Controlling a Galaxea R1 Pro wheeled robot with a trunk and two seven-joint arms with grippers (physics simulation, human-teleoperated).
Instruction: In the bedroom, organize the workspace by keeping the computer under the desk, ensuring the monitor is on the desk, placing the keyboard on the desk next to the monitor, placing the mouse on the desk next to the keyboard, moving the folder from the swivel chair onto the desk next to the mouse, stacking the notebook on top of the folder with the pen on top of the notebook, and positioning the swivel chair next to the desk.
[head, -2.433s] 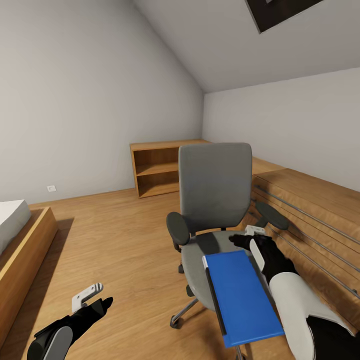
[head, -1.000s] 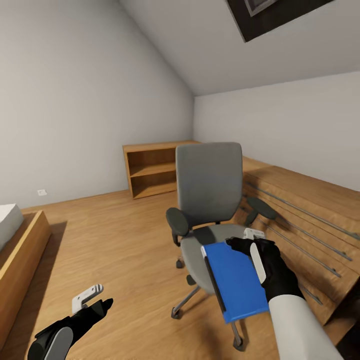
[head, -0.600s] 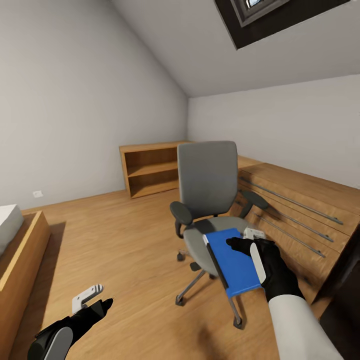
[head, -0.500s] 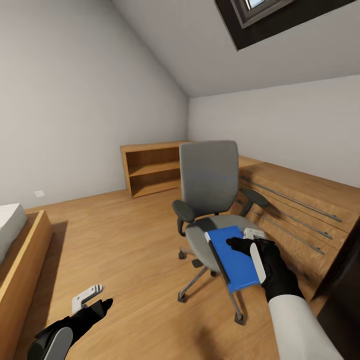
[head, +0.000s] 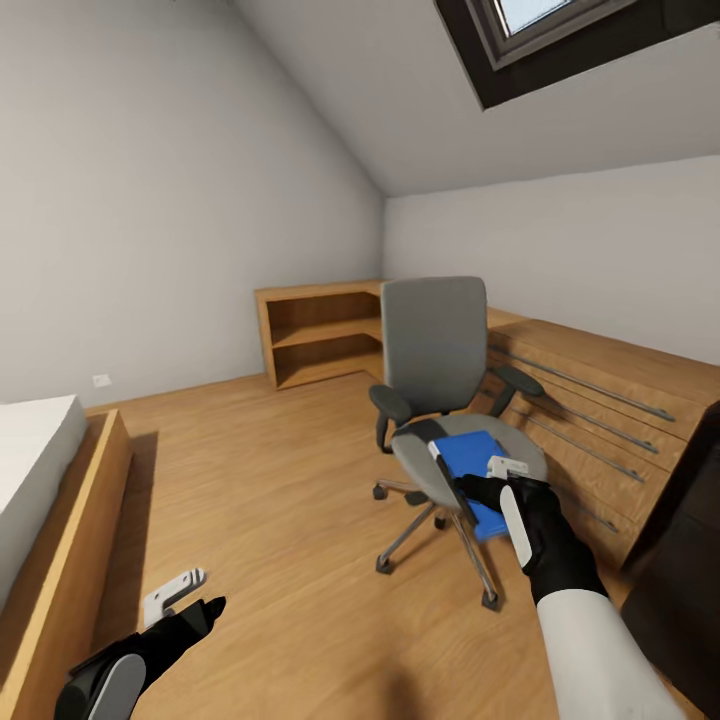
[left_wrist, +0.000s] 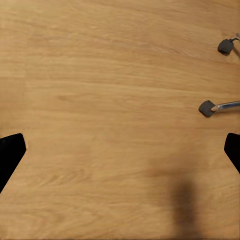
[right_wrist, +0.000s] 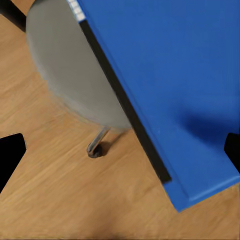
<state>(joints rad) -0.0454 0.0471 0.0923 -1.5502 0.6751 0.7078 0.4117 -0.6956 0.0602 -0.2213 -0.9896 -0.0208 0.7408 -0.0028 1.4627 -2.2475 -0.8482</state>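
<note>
Hovering right gripper (head: 478, 487) over the folder (head: 475, 478) lying on the swivel chair (head: 440, 400) seat, fingers spread apart, seemingly lining up a pickup | left gripper (head: 185, 595) idling low-left over floor (left_wrist: 100, 100), fingers apart, nothing held

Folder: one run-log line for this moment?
folder: on chair seat, overhanging its edge | right hand: open, over folder, no grip | left hand: open, over floor
</note>
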